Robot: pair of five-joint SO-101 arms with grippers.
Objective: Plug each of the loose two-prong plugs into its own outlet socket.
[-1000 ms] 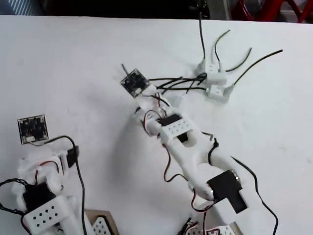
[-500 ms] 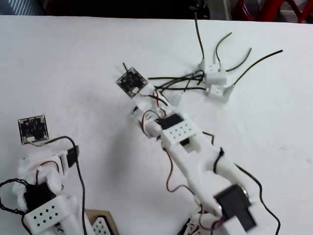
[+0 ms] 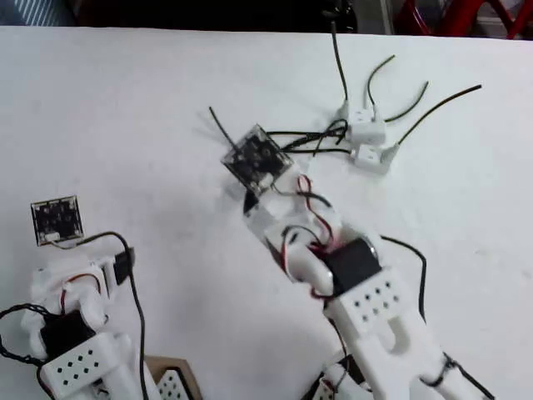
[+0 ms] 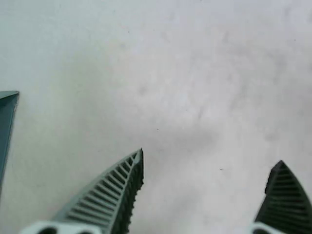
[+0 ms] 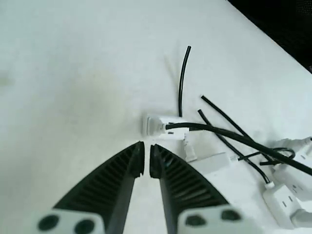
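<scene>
A white two-prong plug [image 5: 155, 125] with a black cord lies on the white table, just beyond the tips of my right gripper [image 5: 146, 148]. That gripper is shut with nothing between its fingers. A second white plug [image 5: 213, 163] lies beside it, with more black cords crossing over. Two white outlet sockets [image 3: 366, 127] [image 3: 369, 157] sit at the back of the table, seen close by the gripper as outlet blocks [image 5: 286, 197]. In the high view the right arm [image 3: 358, 292] covers both plugs. My left gripper [image 4: 209, 165] is open over bare table.
Black cords [image 3: 416, 112] fan out behind the outlets toward the table's far edge. The left arm [image 3: 71, 304] stands at the front left corner. A brown board [image 3: 166, 367] lies at the front edge. A dark flat edge [image 4: 7, 117] shows beside the left gripper.
The right arm has drawn back toward the front right, and its wrist has turned and shifted right. The left arm has not moved.
</scene>
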